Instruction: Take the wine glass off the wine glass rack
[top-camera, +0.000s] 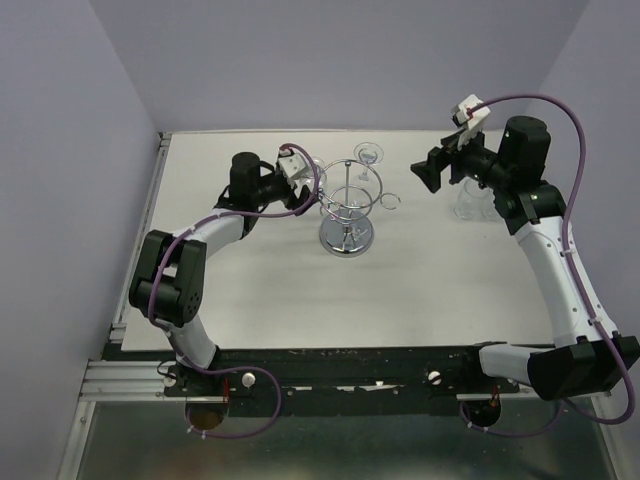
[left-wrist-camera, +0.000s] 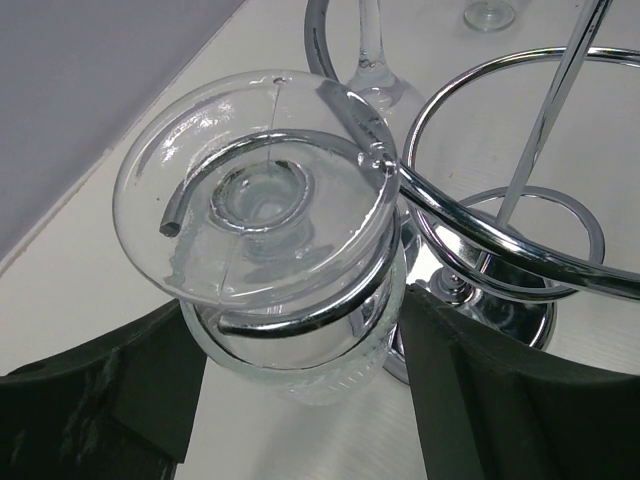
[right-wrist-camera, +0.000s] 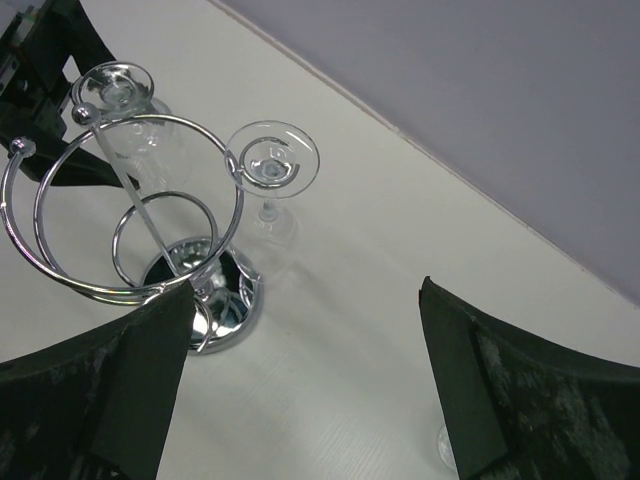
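Left end effector (left-wrist-camera: 305, 340): fingers (left-wrist-camera: 130, 390) set against either side of the bowl of the wine glass (left-wrist-camera: 265, 200), closed onto it at about the bowl's width.

Wine glass: hangs upside down, foot uppermost, stem in a small loop holder (left-wrist-camera: 300, 150) on the left side of the wine glass rack (top-camera: 346, 237); still on the rack.

Wine glass rack: chrome, upright near mid-tabletop, round base, central post, ring hoop.

Second glass (right-wrist-camera: 272, 165): hangs inverted from a loop on the rack's far side.

Right end effector (right-wrist-camera: 305, 290): spread wide, nothing between its fingers; raised to the right of the rack, apart from it.

Third glass (top-camera: 470, 205): stands on the tabletop (top-camera: 420, 290) at far right, beneath the right arm.
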